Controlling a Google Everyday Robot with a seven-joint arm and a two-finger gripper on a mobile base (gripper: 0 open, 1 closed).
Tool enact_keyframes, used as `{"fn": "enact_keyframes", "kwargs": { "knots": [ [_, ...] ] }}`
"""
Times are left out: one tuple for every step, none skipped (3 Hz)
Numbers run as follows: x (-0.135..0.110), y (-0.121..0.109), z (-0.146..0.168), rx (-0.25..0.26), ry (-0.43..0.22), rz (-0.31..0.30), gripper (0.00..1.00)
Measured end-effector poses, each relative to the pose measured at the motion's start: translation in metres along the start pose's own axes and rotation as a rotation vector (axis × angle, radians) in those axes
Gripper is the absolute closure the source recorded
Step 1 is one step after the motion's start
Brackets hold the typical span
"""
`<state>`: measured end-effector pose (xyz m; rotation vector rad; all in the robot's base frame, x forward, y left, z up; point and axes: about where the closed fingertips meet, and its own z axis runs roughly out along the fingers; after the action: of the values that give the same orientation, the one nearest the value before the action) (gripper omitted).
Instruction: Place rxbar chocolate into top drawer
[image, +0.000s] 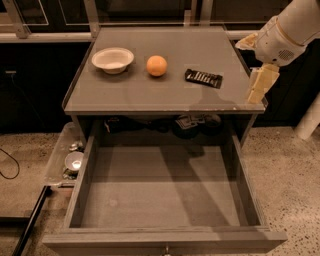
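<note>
Bowl (113, 59), orange (156, 65), rxbar chocolate (203, 78) left to right on cabinet top (150, 97), top drawer (165, 200) below, claw (257, 91) at right edge.

Rxbar chocolate (203, 78) lies flat; top drawer (165, 235) pulled open
black wrapper, pale lettering; flat grey drawer bottom; gripper (254, 96) right of the bar

One each: bowl (113, 59), orange (156, 65), rxbar chocolate (203, 78), top drawer (150, 236).

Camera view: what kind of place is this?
Probably a robot test area, not a home: speckled floor, a loose cable on it, and a grey cabinet staged with bowl, orange and rxbar chocolate above the open top drawer. The gripper hangs at the cabinet's right edge.
</note>
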<state>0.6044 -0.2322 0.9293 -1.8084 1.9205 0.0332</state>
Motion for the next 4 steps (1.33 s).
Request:
{"fn": "enact_keyframes", "kwargs": {
  "knots": [
    [0.0,0.0,0.0,0.0,0.0,0.0,0.0],
    [0.002,-0.009,0.011,0.01,-0.052,0.023,0.0],
    [0.012,-0.032,0.03,0.044,-0.201,0.097,0.0],
    [0.021,-0.053,0.052,0.048,-0.381,0.214,0.0]
  ]
}}
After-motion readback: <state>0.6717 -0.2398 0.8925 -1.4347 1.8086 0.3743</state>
